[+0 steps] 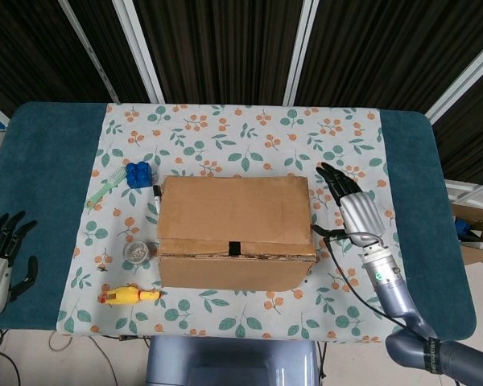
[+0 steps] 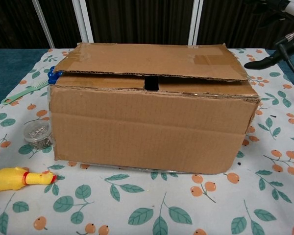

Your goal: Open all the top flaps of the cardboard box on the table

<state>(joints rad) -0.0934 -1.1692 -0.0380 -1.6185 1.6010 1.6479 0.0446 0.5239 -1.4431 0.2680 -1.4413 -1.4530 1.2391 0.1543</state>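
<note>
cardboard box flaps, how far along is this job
Nothing looks done yet: the cardboard box has its top flap lying closed over the opening. In hand: the right hand is open beside the box's right end, fingers apart, gripping nothing. The left hand is open at the table's left edge, far from the box. Every top flap is left to open.

no readable text, labels, brands or numbers on anything in either view
</note>
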